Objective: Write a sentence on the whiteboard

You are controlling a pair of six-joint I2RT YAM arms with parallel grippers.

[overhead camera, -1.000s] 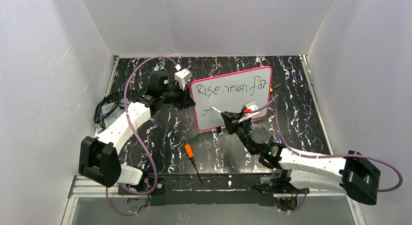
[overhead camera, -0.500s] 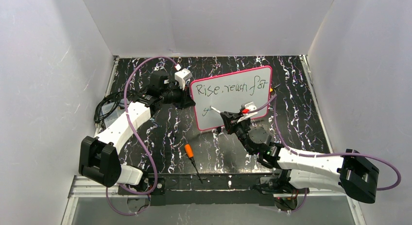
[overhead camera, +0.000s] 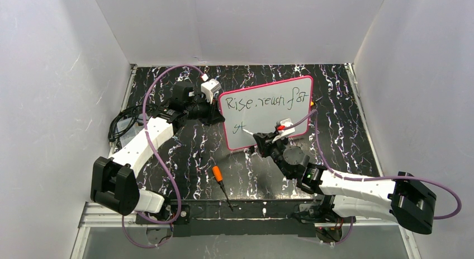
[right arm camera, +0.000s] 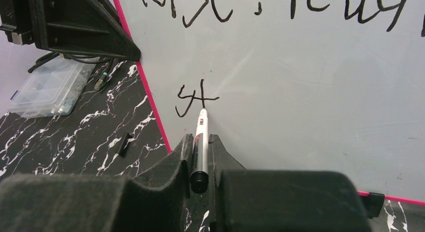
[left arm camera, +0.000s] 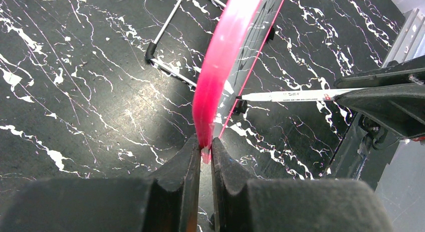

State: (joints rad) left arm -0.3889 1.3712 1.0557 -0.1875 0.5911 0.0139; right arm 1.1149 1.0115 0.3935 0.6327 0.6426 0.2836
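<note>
From above, the whiteboard (overhead camera: 267, 118), a smooth pale-grey rectangle in a glossy pink frame with rounded corners, stands propped toward 12 o'clock on the table (overhead camera: 346, 137), a black slab veined in white like marble. The sentence (overhead camera: 262, 100) runs in thin black scrawl along the board's top, with a few short strokes of a second line at its 8 o'clock corner. The left tool (overhead camera: 217, 116) is closed on the frame at the board's 9 o'clock edge. The right tool (overhead camera: 261, 139), at the board's 6 o'clock, is clamped on a slim white marker (overhead camera: 250, 128). Matte pale walls (overhead camera: 56, 74) box the table on three sides, with bare marble at the board's 3 o'clock. An orange-handled screwdriver (overhead camera: 218, 175) lies alone toward 6 o'clock, and purple cables (overhead camera: 146, 102) loop over the left arm. In the left wrist view, the blunt black fingers pinch the frame's thin pink edge. A bent wire stand with a black rubber cap (left arm camera: 149, 50) rests on the table at 11 o'clock, and the marker reaches the board from 3 o'clock. In the right wrist view, the marker lies gripped between the dark fingers, its tip touching the board at the freshly drawn strokes. Wide blank board stretches toward 3 o'clock, and a clear plastic box (right arm camera: 47, 89) sits at 9 o'clock.
</note>
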